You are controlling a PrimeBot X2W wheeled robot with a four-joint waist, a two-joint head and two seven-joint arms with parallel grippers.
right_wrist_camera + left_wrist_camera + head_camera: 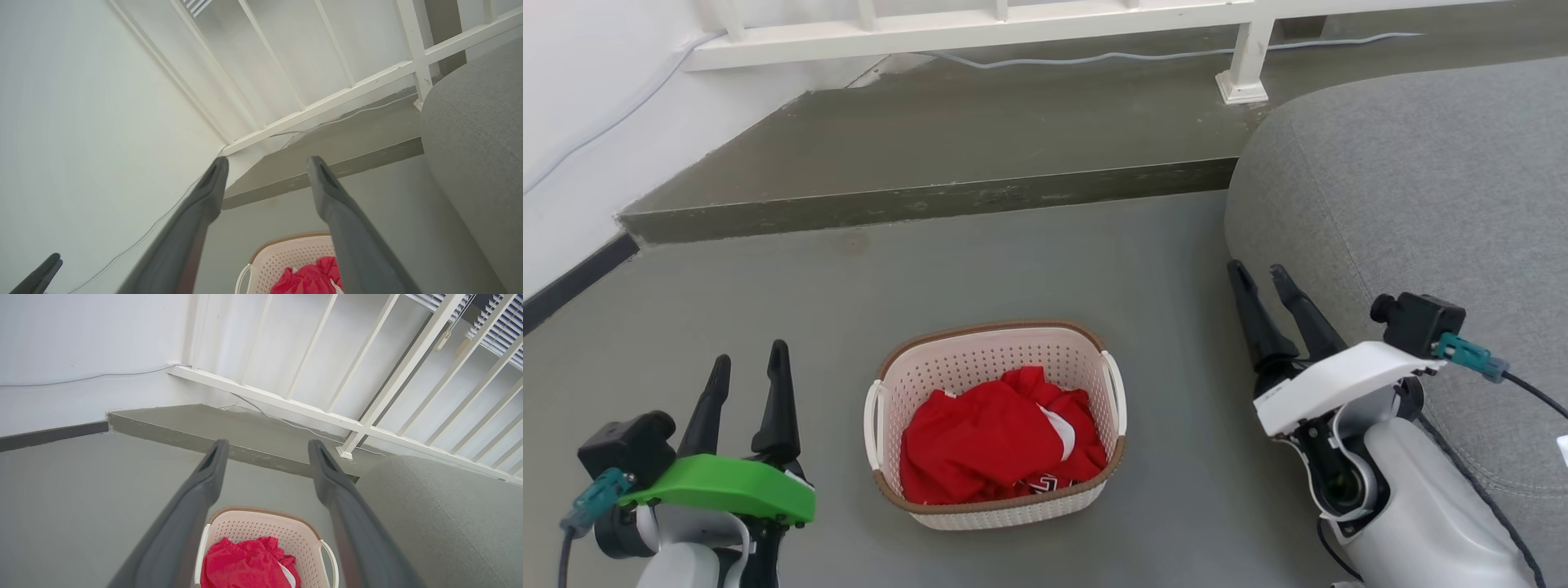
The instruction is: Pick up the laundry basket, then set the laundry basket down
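Note:
The laundry basket [980, 363], cream with perforated walls and a brown rim, stands on the grey floor in the lower middle of the head view, with red clothing [996, 445] heaped inside. White handles sit on its two short sides. My left gripper [749, 364] hangs open to the basket's left, apart from it. To the basket's right, my right gripper [1260, 273] is open and apart too. Part of the basket [261, 528] shows low between the left fingers, and the basket [286, 255] also lies below the right fingers. Both pairs of fingers are empty.
A grey sofa [1421, 188] rises close behind the right arm. A raised floor step [931, 200] crosses behind the basket, with a white railing [980, 24] and a cable beyond it. A white wall [572, 122] runs along the left.

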